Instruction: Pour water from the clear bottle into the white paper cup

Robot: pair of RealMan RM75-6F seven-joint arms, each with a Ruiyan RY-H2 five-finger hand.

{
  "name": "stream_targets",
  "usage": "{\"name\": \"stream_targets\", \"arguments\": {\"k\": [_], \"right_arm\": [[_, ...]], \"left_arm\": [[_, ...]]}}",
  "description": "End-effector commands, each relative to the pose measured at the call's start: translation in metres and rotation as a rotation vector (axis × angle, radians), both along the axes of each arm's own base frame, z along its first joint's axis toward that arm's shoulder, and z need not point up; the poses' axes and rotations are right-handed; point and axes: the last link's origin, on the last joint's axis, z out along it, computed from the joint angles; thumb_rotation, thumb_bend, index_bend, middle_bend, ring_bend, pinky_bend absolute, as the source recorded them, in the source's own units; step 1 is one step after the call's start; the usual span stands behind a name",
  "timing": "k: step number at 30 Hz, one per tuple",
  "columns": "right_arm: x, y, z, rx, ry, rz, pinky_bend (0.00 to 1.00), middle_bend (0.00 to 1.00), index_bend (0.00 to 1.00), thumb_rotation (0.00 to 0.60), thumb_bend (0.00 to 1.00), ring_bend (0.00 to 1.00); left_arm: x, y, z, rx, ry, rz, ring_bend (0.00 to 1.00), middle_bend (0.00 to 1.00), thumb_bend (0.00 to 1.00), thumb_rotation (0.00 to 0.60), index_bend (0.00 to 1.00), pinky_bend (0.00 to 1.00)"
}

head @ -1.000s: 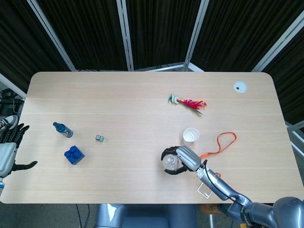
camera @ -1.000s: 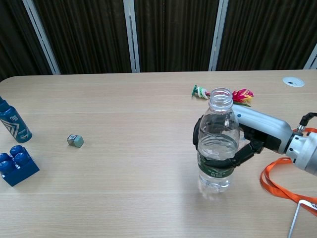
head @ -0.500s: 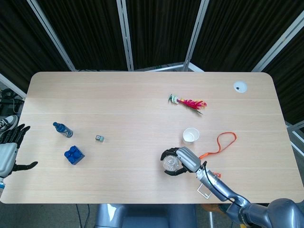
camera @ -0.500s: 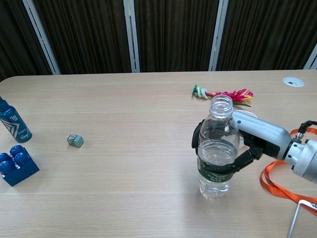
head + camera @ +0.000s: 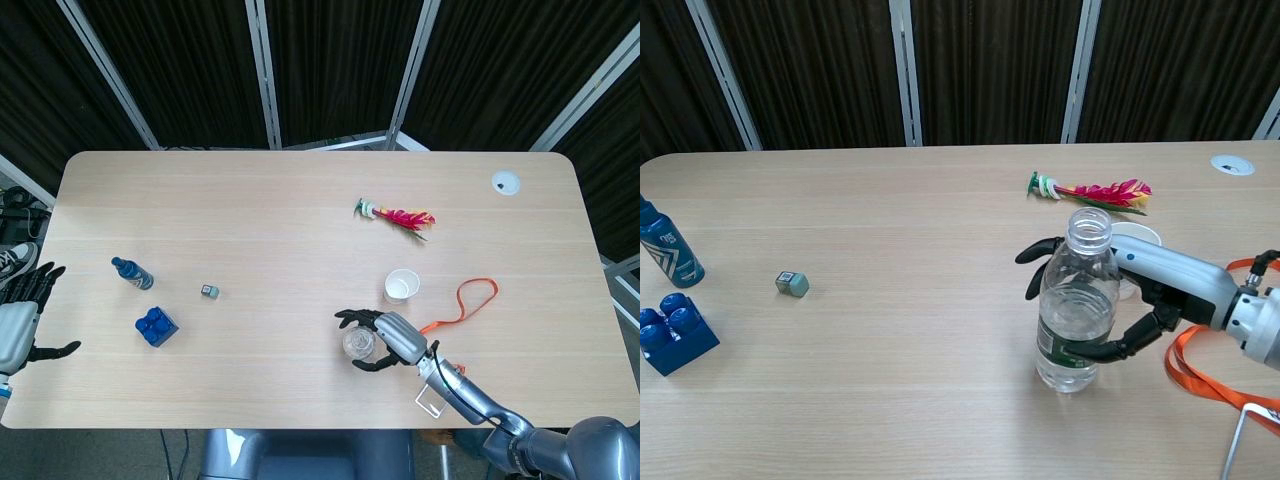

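The clear bottle [image 5: 358, 344] [image 5: 1075, 300] stands upright and uncapped on the table, partly filled with water. My right hand [image 5: 388, 335] [image 5: 1160, 285] is right beside it on its right. Its fingers [image 5: 1038, 252] are spread away from the bottle's far side, and the thumb curls close to the label on the near side. The white paper cup [image 5: 401, 285] stands upright just beyond the hand; in the chest view only its rim [image 5: 1137, 235] shows behind the bottle and hand. My left hand [image 5: 20, 322] hangs open and empty off the table's left edge.
A small blue bottle [image 5: 131, 272] [image 5: 665, 245], a blue brick [image 5: 156, 326] [image 5: 670, 330] and a little grey cube [image 5: 208, 291] [image 5: 792, 284] lie at the left. A feathered shuttlecock [image 5: 398, 215] [image 5: 1095, 190] lies behind the cup. An orange lanyard [image 5: 470, 300] [image 5: 1210, 370] trails by my right forearm.
The bottle has come down onto the table. My right hand's fingers have opened away from it. The left hand has not moved.
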Motion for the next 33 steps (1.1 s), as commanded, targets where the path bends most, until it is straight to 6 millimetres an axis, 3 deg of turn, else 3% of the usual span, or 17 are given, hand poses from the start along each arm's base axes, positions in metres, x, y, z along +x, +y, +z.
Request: {"name": "stream_targets", "arguments": {"k": [1,8,11,16,33], "right_arm": [[-0.002,0.000,0.001,0.000,0.002,0.001,0.29,0.26,0.14,0.600,0.12,0.21],[-0.006,0.001,0.007,0.005,-0.001,-0.002,0.18,0.12,0.05,0.600,0.00,0.10],[-0.008,0.000,0.010,0.012,0.000,-0.009,0.09,0.04,0.01,0.600,0.00,0.02],[-0.014,0.001,0.023,0.004,0.013,0.000,0.01,0.00,0.00,0.600,0.00,0.00],[-0.030,-0.008,0.055,-0.129,0.128,0.079,0.00,0.00,0.00,0.600,0.00,0.00]], "left_arm": [[0.000,0.000,0.000,0.000,0.000,0.000,0.00,0.00,0.00,0.600,0.00,0.00],[0.001,-0.001,0.000,-0.002,-0.004,-0.002,0.00,0.00,0.00,0.600,0.00,0.00],[0.001,-0.001,0.000,-0.003,-0.003,-0.005,0.00,0.00,0.00,0.600,0.00,0.00],[0.004,-0.004,0.001,-0.004,-0.011,-0.018,0.00,0.00,0.00,0.600,0.00,0.00],[0.009,-0.013,0.007,0.000,-0.033,-0.053,0.00,0.00,0.00,0.600,0.00,0.00]]}}
